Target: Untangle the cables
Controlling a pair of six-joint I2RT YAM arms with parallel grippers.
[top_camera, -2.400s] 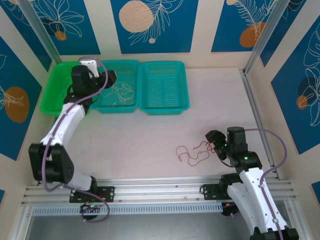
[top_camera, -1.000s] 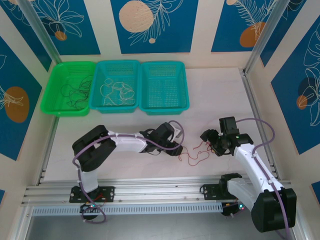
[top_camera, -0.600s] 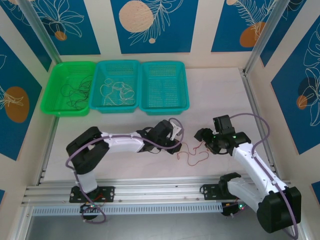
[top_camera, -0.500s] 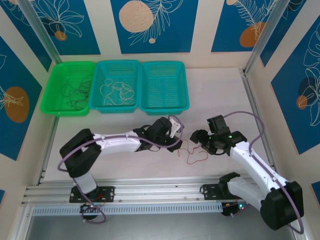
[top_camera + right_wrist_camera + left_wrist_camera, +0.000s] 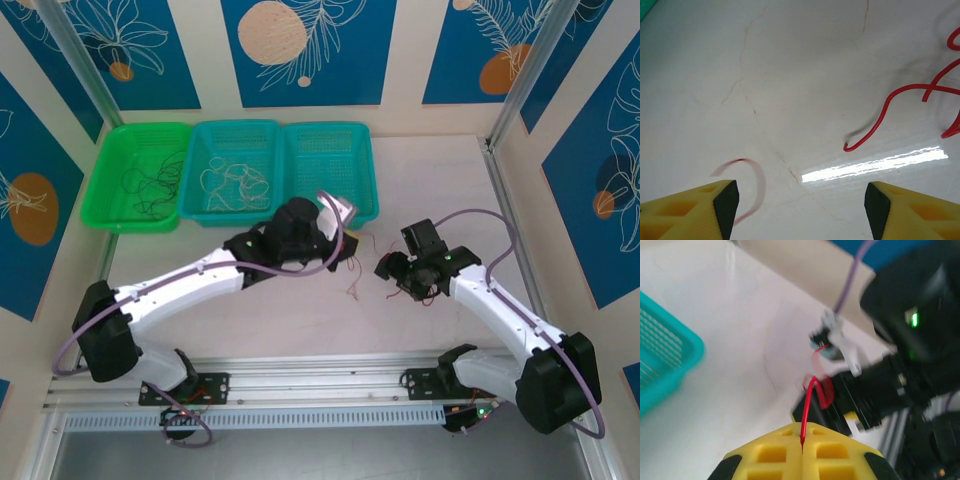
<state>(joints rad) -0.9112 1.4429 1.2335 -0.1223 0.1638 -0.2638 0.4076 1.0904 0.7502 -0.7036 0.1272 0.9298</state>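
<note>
Blue floral wall panels [image 5: 300, 50], pale table [image 5: 440, 190]

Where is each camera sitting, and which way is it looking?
Top external: high behind the arms, looking down on the table, baskets, left arm and right arm.
Left wrist: on the left arm, facing the right arm past its shut left gripper.
Right wrist: on the right arm, facing down at the table; its open right gripper shows.
Shared: left wrist and top both show the pinched red cable.
</note>
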